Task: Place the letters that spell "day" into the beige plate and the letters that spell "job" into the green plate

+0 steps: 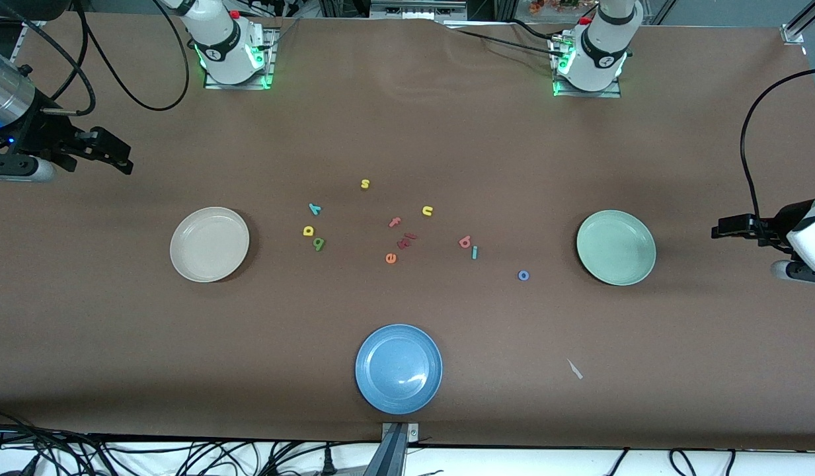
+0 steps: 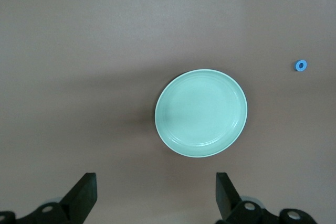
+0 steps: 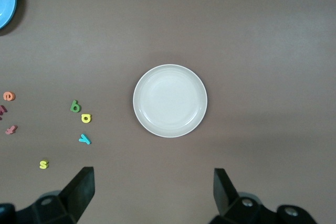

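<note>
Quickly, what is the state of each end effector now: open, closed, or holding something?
Left end effector: open, holding nothing, above the green plate.
Right end effector: open, holding nothing, above the beige plate.

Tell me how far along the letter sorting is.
Nothing is done yet: the beige plate and green plate hold no letters. Nothing is in hand; the left gripper and right gripper are open, held above the table's ends. Yellow a, green d, teal y, pink b, teal j and blue o remain on the table.
</note>
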Robot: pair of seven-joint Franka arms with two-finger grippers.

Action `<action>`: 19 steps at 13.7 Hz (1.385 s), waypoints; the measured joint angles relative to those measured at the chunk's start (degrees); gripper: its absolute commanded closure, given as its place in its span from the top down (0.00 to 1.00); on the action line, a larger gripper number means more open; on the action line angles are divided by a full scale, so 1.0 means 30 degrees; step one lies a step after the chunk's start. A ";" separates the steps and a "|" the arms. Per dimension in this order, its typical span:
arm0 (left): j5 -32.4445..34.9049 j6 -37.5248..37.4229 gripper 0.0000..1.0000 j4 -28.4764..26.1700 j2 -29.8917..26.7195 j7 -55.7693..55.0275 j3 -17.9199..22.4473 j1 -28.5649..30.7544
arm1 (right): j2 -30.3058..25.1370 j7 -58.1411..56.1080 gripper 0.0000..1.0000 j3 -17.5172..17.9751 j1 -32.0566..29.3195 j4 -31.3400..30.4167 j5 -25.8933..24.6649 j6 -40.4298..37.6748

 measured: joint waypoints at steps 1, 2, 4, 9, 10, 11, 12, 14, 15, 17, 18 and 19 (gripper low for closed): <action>0.0000 0.0000 0.99 0.0035 0.0000 0.0000 -0.0009 -0.0053 | 0.0000 0.0000 1.00 0.0000 0.0000 0.0000 0.0000 0.0000; 0.0000 0.0000 0.99 0.0040 0.0000 -0.0030 -0.0024 -0.0152 | 0.0000 0.0000 1.00 0.0000 0.0000 0.0000 0.0000 0.0000; 0.0000 0.0000 0.99 0.0040 0.0005 -0.0317 -0.0033 -0.0336 | 0.0000 0.0000 1.00 0.0000 0.0000 0.0000 -0.0001 0.0000; 0.0000 -0.0001 0.99 0.0033 0.0110 -0.0417 -0.0033 -0.0409 | 0.0000 -0.0001 1.00 0.0000 0.0000 0.0000 -0.0002 0.0000; 0.0000 0.0000 0.99 0.0032 0.0193 -0.0417 -0.0034 -0.0473 | 0.0000 -0.0001 1.00 0.0000 0.0000 0.0000 -0.0002 0.0000; 0.0000 0.0000 0.99 0.0032 0.0264 -0.0429 -0.0036 -0.0573 | 0.0000 -0.0001 1.00 0.0000 0.0000 0.0000 -0.0003 0.0000; 0.0000 0.0000 0.99 0.0032 0.0312 -0.0500 -0.0037 -0.0658 | 0.0000 -0.0001 1.00 0.0000 0.0000 0.0000 -0.0003 0.0000; 0.0000 0.0000 0.99 0.0032 0.0364 -0.0776 -0.0037 -0.0733 | 0.0000 -0.0001 1.00 0.0000 0.0000 -0.0001 -0.0003 0.0000; 0.0000 0.0000 0.99 0.0032 0.0387 -0.0840 -0.0035 -0.0732 | 0.0000 -0.0001 1.00 0.0000 0.0000 0.0000 -0.0003 0.0000; 0.0000 0.0000 0.99 0.0033 0.0410 -0.0930 -0.0034 -0.0733 | 0.0000 -0.0001 1.00 0.0000 0.0000 0.0000 -0.0003 0.0000; 0.0000 0.0000 0.99 0.0033 0.0413 -0.0953 -0.0034 -0.0733 | 0.0000 -0.0001 1.00 0.0000 0.0000 0.0000 -0.0004 0.0000; 0.0000 0.0000 0.99 0.0033 0.0413 -0.0966 -0.0037 -0.0746 | 0.0000 -0.0001 1.00 0.0000 0.0000 -0.0001 -0.0004 0.0000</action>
